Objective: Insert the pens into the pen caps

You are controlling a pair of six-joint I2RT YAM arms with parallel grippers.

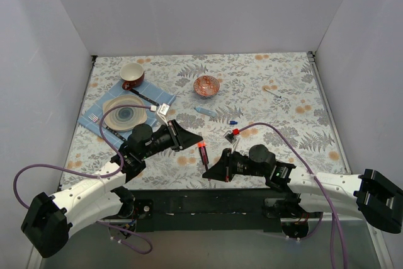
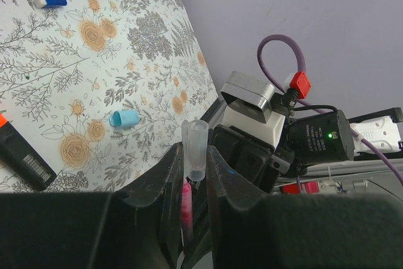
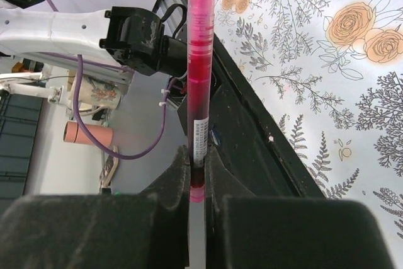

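My left gripper (image 1: 194, 138) (image 2: 194, 155) is shut on a clear pen cap (image 2: 196, 146), held above the table's near edge. My right gripper (image 1: 213, 169) (image 3: 196, 155) is shut on the lower end of the thin magenta pen (image 1: 203, 155) (image 3: 200, 61). The pen points up at the left gripper, and its top end (image 2: 186, 203) is still short of the clear cap's lower end. A light blue pen (image 1: 203, 111) and a dark blue cap (image 1: 233, 121) (image 2: 50, 1) lie mid-table. A light blue cap (image 2: 124, 118) and the black marker (image 2: 24, 157) with an orange tip lie near the front.
A patterned bowl (image 1: 206, 85) stands at the back centre. A brown mug (image 1: 132, 75), a plate (image 1: 124, 113) and dark cutlery sit on a blue napkin at the back left. A small spoon (image 1: 272, 92) lies at the back right. White walls enclose the table.
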